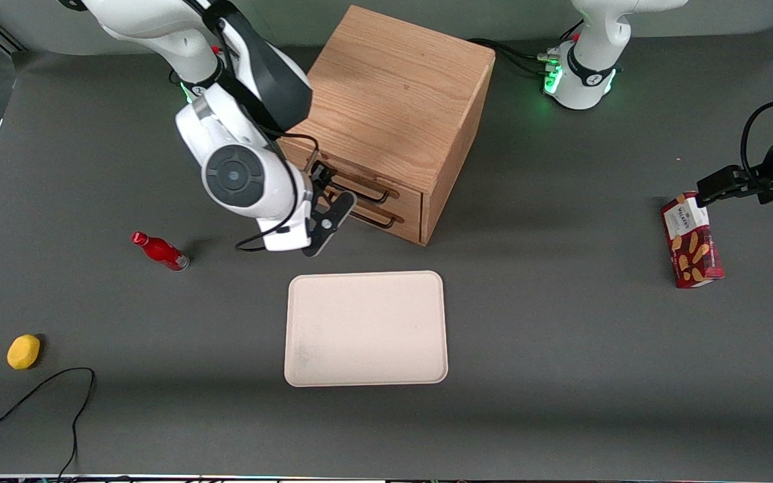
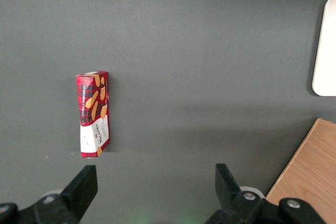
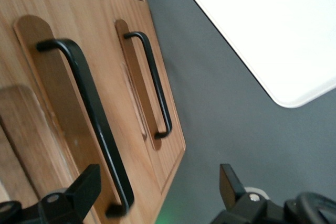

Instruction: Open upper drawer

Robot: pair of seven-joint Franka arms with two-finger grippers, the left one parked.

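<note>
Oak upper drawer (image 3: 63,103) shut | end effector (image 3: 157,192) spread wide, just before its handle (image 3: 89,114) | red box (image 2: 93,114) – "Walkers"

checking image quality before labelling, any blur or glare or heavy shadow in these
Right wrist view: upper drawer handle nearest the open gripper is soft, out of focus. Front view: the arm shades the cabinet top; tray bright, not blown out.

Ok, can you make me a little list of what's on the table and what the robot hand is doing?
cabinet: oak, two drawers
upper drawer: shut, black handle
lower drawer: shut
gripper: in front of the drawers, close to the handles, fingers open, holding nothing
tray: pale, nearer the front camera than the cabinet
red bottle: lying down
yellow ball: working arm's end
biscuit box: parked arm's end
</note>
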